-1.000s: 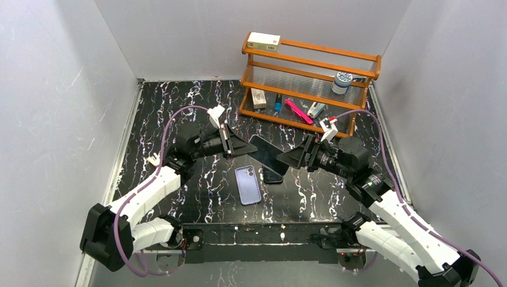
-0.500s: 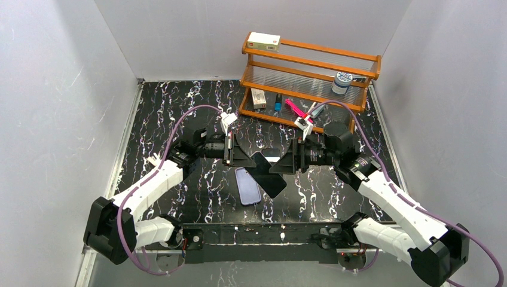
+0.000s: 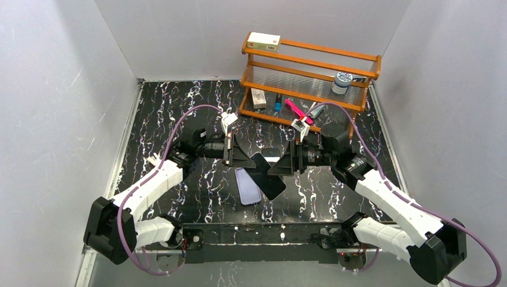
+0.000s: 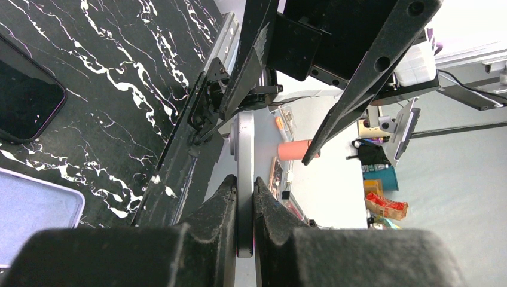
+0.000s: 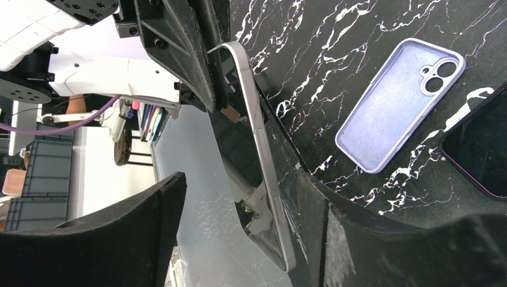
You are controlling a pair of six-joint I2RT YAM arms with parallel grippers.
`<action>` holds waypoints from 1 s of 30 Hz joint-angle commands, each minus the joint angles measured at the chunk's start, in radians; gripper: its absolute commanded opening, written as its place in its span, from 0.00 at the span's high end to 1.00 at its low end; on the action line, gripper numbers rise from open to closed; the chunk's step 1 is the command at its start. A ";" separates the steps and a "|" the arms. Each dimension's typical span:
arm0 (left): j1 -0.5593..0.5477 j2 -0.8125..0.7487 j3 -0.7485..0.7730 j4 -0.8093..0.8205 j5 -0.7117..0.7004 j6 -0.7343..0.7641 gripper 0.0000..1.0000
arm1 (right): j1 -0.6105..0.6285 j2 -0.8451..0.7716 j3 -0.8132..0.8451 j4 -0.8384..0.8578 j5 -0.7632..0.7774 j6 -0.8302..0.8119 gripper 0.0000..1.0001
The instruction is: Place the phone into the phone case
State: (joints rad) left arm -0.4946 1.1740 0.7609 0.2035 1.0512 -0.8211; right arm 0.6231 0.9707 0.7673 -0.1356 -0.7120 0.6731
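Black fingers (image 4: 221, 209) of the left gripper (image 4: 244, 182) are being pressed shut on the thin body of a silver-edged phone (image 4: 244, 137), which is being held in mid-air above the black marble table (image 3: 161, 113), between the two arms. Below it, the lavender phone case (image 3: 247, 186) is lying flat on the table, hollow side up, its camera cut-out showing at one end, apart from both grippers. Just beside the case a second dark phone (image 5: 478, 149) is lying flat. Further right, the right gripper (image 5: 242, 185) is still wide open but closing, with its jaws either side of the lifted phone's free end; whether either jaw is touching it cannot be told
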 commanded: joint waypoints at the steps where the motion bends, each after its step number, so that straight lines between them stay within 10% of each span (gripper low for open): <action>1: 0.001 -0.006 0.028 0.010 0.059 0.009 1.00 | 0.004 0.016 -0.015 0.042 -0.043 -0.020 0.34; 8: 0.000 -0.006 0.037 0.022 0.054 -0.003 1.00 | 0.003 0.042 -0.071 0.160 -0.127 0.043 0.49; 13: 0.001 -0.010 0.045 0.019 0.051 -0.010 0.96 | 0.004 0.052 -0.078 0.181 -0.144 0.050 0.84; 19: 0.001 -0.025 0.131 -0.176 -0.073 0.100 0.45 | 0.004 0.026 -0.104 0.236 -0.111 0.103 0.99; 30: 0.002 -0.131 0.238 -0.487 -0.640 0.239 0.02 | 0.006 0.040 -0.193 0.320 0.020 0.263 0.99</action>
State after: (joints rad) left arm -0.4934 1.1095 0.9726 -0.1684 0.6495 -0.6304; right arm 0.6289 1.0149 0.5957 0.0883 -0.7635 0.8536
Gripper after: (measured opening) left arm 0.934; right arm 0.080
